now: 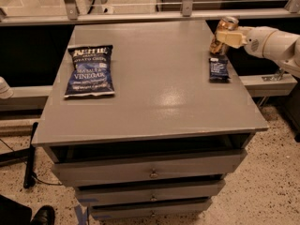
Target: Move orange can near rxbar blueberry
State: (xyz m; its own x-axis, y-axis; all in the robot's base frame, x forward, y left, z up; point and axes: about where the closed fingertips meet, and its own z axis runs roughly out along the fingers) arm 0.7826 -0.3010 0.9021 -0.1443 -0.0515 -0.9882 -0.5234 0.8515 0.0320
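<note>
The orange can (pixel 221 35) is upright at the table's far right edge, its silver top tilted slightly. My gripper (pixel 228 36) comes in from the right on a white arm and is opening around the can, just behind the rxbar blueberry (pixel 219 69). The bar is a small dark-blue wrapper lying flat near the right edge, a short gap in front of the can. I cannot tell whether the can's base touches the table.
A large blue chip bag (pixel 89 70) lies flat at the left of the grey table (pixel 154 97). Drawers sit under the table's front. A metal rail (pixel 187 13) runs behind the table. A dark shoe (pixel 43 214) shows at bottom left.
</note>
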